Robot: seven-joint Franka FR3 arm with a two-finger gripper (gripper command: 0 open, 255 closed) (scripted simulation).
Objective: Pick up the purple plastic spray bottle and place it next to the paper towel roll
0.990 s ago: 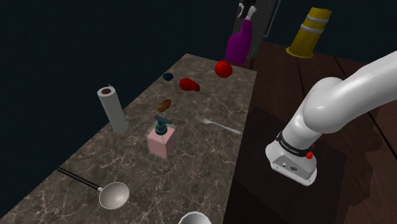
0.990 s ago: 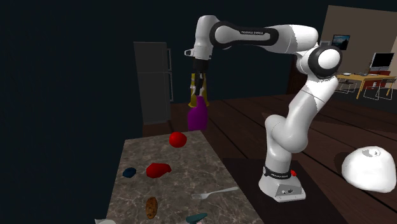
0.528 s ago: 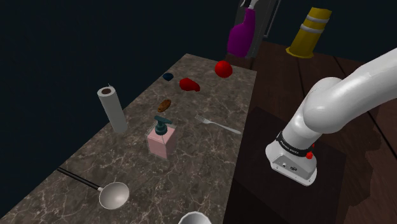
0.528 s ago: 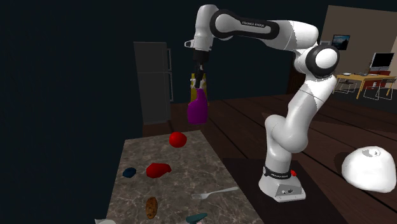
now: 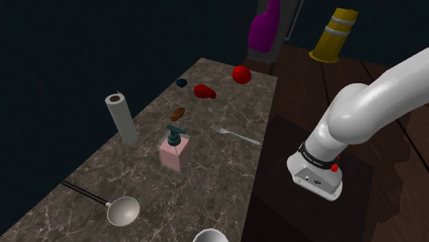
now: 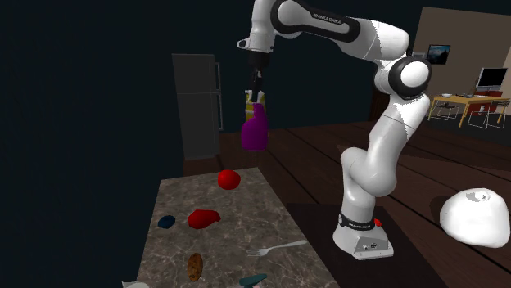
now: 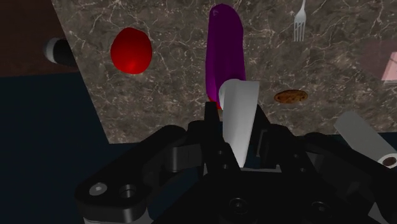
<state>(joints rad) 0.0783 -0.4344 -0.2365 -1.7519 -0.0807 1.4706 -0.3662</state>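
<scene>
The purple spray bottle (image 6: 255,131) with a white trigger head hangs in the air above the far end of the marble counter (image 5: 144,179). My gripper (image 6: 256,86) is shut on its head from above. In the wrist view the white head (image 7: 238,118) is clasped between the black fingers (image 7: 212,127), and the purple body (image 7: 224,51) points down toward the counter. In the shoulder view the bottle (image 5: 265,31) is at the top edge. The grey paper towel roll (image 5: 122,118) stands upright near the counter's left edge, far from the bottle.
On the counter lie a red ball (image 5: 240,74), a red lump (image 5: 204,91), a small dark blue thing (image 5: 181,82), a brown oval (image 5: 178,113), a fork (image 5: 236,135), a pink soap dispenser (image 5: 174,149) and a ladle (image 5: 122,210). A grey fridge (image 6: 196,106) and a yellow cylinder (image 5: 333,36) stand behind.
The gripper has risen with the bottle, which hung just above the counter's far end a second ago and is now well higher. Nothing on the counter moved.
</scene>
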